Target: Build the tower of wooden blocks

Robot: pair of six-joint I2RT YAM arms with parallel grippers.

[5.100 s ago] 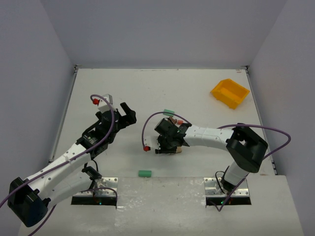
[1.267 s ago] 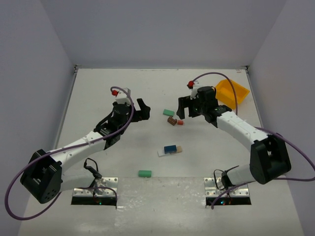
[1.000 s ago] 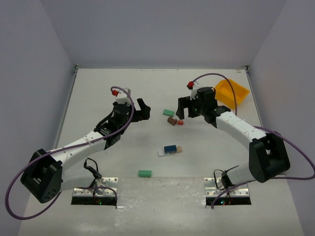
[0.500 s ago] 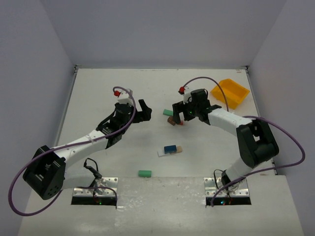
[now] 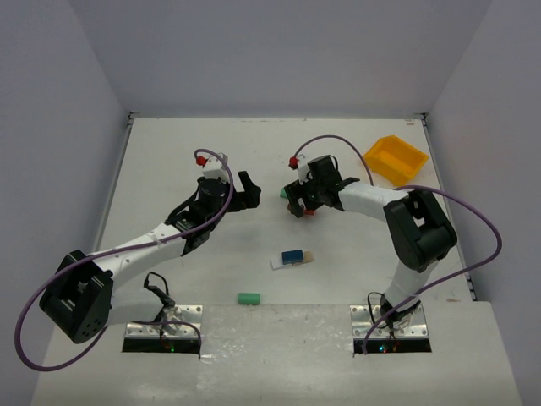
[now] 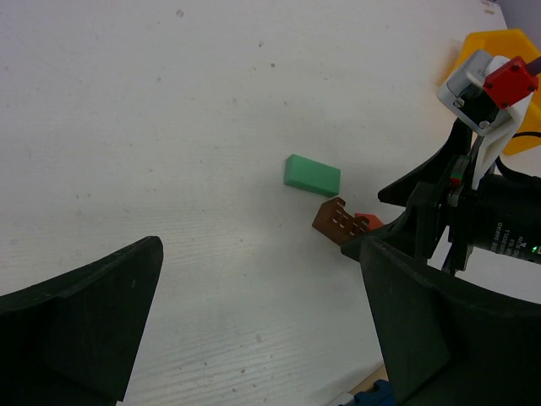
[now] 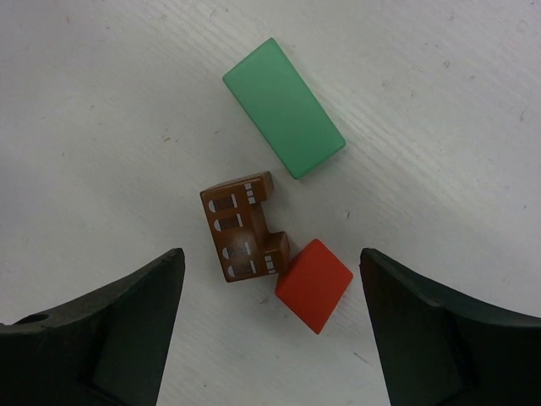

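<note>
My right gripper [image 7: 269, 262] gapes empty astride a brown arched wooden block [image 7: 243, 227], red wooden cube [image 7: 314, 285] adjoining, green wooden brick [image 7: 284, 107] beyond; left gripper [image 6: 260, 254] hangs open and empty above the table.

A white table [image 5: 186, 144] is seen with a yellow plastic bin [image 5: 395, 159] set toward its far right corner. Near the middle, a green block [image 7: 284, 107], a brown arched block [image 7: 243, 227] and a red block [image 7: 314, 284] are clustered. Nearer the front, a pale plank [image 5: 276, 264] topped by a blue block [image 5: 293, 256] is laid flat, and a second green block [image 5: 248, 299] is set well apart.
</note>
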